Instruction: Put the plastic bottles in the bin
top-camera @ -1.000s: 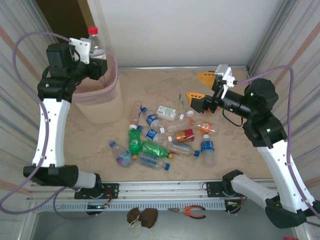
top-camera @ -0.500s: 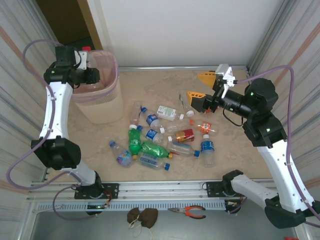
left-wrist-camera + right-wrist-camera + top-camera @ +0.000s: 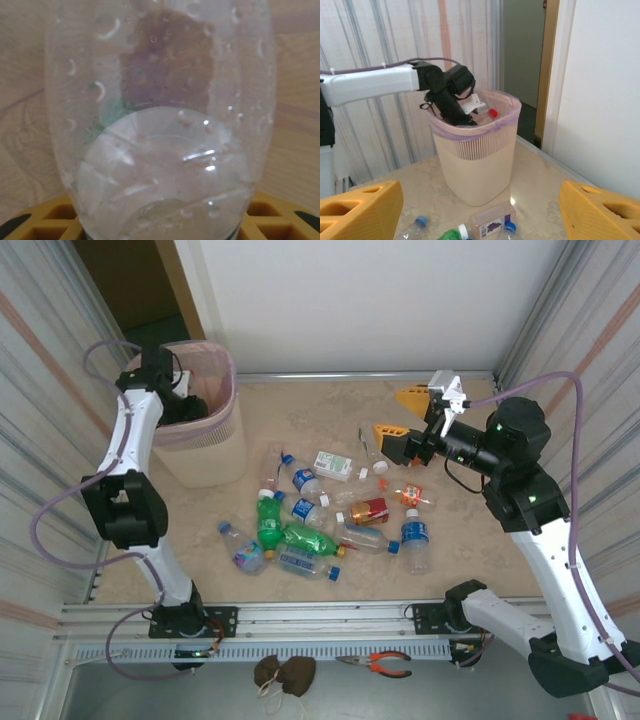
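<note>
Top external view: the left arm leans over the bin, which stands at the far left of the table, and the left gripper is down inside the bin's mouth, below the rounded rim. The right wrist view looks across at this: the dark gripper head sits within the liner's edge, and a red-capped bottle pokes up just beside it, its cap about level with the rim.

In the left wrist view that clear bottle is pressed close to the lens, its wall beaded with droplets. It is seated between the yellow fingers, and the jaws are opening around it.

The right gripper hangs above the far right part of the table. Its two yellow fingers are spread wide with nothing between them.

The remaining plastic bottles lie loose in a cluster at mid-table, to the right of the bin and apart from it. Among them are two green bottles lying on their sides and touching, a red-labelled bottle, and a clear bottle with a blue cap and label at the right edge of the cluster.
</note>
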You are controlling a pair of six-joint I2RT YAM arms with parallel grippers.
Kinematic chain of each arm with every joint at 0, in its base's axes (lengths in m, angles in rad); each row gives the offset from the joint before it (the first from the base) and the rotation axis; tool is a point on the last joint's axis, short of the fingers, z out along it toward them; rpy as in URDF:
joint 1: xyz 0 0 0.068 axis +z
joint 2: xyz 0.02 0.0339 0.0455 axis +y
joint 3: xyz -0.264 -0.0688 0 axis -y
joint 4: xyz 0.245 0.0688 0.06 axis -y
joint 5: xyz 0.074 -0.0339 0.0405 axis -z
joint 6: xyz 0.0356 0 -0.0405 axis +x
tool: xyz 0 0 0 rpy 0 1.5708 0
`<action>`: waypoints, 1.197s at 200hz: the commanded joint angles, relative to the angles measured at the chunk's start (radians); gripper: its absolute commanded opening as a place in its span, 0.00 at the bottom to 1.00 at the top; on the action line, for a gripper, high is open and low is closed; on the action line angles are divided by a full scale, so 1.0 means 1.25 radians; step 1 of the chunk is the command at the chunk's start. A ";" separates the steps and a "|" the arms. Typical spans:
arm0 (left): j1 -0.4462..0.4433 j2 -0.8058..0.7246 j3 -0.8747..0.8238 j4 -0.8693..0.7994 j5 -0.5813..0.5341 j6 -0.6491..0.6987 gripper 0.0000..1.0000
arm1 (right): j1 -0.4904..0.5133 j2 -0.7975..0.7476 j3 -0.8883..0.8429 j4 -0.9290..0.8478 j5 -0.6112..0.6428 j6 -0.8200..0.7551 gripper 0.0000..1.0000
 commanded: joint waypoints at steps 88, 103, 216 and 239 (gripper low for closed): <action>0.005 0.177 0.029 0.014 0.001 -0.027 0.57 | -0.018 -0.013 -0.021 0.010 0.007 -0.015 0.80; 0.006 0.189 0.030 0.022 0.003 -0.029 0.59 | -0.019 -0.012 -0.022 0.009 0.014 -0.011 0.80; 0.006 0.088 0.045 0.029 0.026 -0.031 0.83 | -0.022 0.023 -0.007 -0.002 0.050 0.042 0.82; 0.005 0.041 0.057 0.022 0.040 -0.032 0.83 | -0.022 0.041 0.003 -0.021 0.073 0.045 0.83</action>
